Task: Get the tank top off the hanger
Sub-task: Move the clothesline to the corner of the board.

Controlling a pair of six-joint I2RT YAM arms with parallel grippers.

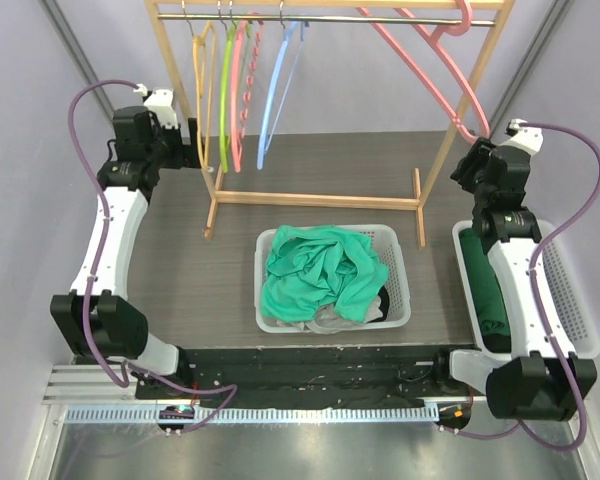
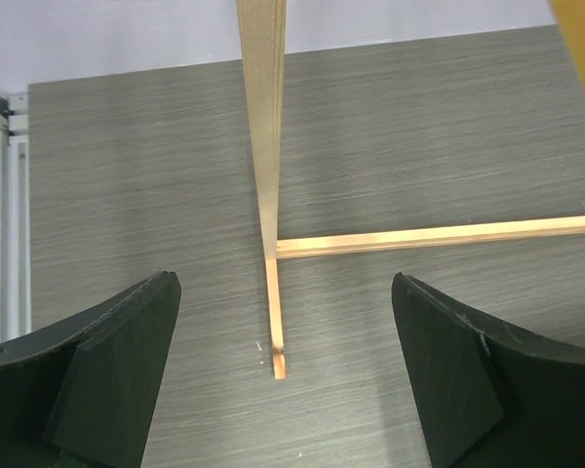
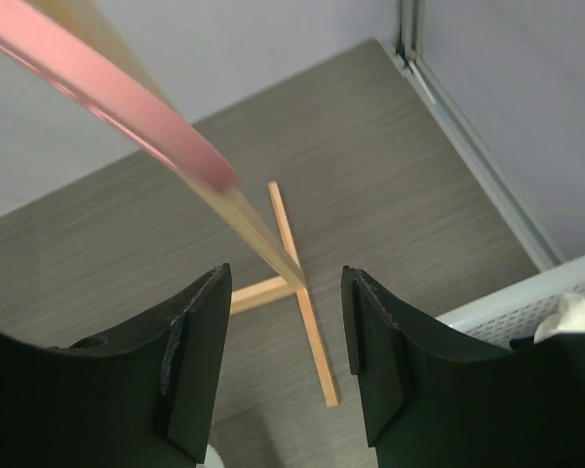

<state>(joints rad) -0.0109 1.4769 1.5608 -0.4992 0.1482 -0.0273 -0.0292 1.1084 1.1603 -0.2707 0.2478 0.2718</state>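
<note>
The pink hanger (image 3: 127, 109) slants down, its low end just ahead of the right fingers (image 3: 190, 361) — parted, gripping nothing. The left fingers (image 2: 107, 370) gape wide, well away — empty.

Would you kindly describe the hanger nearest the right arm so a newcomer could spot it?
Find the wooden clothes rack standing on the table. At its rail's right end, a pink hanger slants down toward the right gripper. Unlike the hangers bunched at the left, it hangs alone, tilted.
</note>
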